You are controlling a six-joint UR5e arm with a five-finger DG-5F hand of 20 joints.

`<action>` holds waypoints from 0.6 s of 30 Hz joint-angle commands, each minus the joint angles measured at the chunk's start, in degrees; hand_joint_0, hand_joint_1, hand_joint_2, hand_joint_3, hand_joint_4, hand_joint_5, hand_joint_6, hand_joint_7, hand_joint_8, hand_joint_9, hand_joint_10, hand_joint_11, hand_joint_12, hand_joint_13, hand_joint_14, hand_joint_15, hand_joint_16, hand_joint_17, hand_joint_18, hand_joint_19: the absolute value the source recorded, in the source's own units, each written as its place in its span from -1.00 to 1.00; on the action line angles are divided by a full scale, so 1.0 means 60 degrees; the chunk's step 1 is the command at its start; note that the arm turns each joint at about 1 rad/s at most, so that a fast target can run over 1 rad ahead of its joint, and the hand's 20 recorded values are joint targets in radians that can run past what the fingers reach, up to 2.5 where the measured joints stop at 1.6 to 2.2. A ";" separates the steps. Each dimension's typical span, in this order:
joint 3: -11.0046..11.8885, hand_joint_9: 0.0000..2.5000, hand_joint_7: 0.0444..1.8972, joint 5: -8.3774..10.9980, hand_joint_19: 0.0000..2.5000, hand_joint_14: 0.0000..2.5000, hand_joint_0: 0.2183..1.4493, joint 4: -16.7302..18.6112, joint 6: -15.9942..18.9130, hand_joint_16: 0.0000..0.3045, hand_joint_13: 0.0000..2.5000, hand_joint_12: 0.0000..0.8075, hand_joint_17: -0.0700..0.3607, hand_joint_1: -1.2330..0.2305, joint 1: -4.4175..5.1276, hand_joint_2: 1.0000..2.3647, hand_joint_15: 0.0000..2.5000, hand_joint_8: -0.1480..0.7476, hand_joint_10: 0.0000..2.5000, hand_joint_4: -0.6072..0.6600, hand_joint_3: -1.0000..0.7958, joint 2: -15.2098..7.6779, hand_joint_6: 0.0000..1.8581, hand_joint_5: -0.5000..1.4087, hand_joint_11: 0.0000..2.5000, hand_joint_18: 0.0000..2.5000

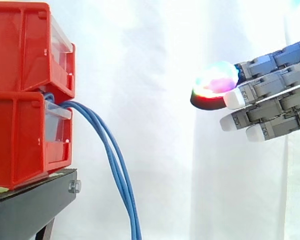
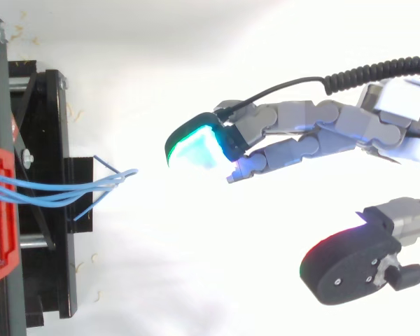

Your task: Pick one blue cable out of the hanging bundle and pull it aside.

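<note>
A bundle of thin blue cables [image 1: 115,160] comes out of the lower red bin [image 1: 25,140] and hangs down past the black stand [image 1: 35,205]. From above, the blue cables [image 2: 70,190] fan out from the bin's front. My hand [image 1: 270,100] reaches in from the right with straight fingers and glowing fingertips [image 1: 217,80], well clear of the cables and holding nothing. In the top view the hand [image 2: 301,133] points left toward the bundle, and its thumb [image 2: 350,262] stands apart from the fingers.
Two red bins are stacked, the upper red bin [image 1: 22,47] on the lower one, on the black stand [image 2: 45,189]. A white curtain [image 1: 155,60] hangs behind. A wide gap lies between the cables and my hand.
</note>
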 commanded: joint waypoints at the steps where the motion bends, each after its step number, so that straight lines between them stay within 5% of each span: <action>1: 0.0000 -0.59 -0.38 0.0078 -0.76 -1.00 -0.51 0.0082 -0.0132 -0.64 -0.86 -0.14 -0.10 -0.05 0.0038 -1.00 -0.97 -0.14 -1.00 0.37 -0.39 -0.0088 -0.46 -0.67 -1.00 -1.00; 10: 0.0000 -0.58 -0.38 0.0239 -0.75 -1.00 -0.51 0.0887 -0.0073 -0.64 -0.86 -0.14 -0.10 -0.05 0.0009 -1.00 -0.97 -0.13 -1.00 0.37 -0.39 -0.0498 -0.46 -0.67 -1.00 -1.00; 18: 0.0000 -0.59 -0.38 0.0356 -0.75 -1.00 -0.51 0.0931 -0.0293 -0.64 -0.86 -0.14 -0.10 -0.05 0.0024 -1.00 -0.97 -0.14 -1.00 0.37 -0.39 -0.0542 -0.46 -0.67 -1.00 -1.00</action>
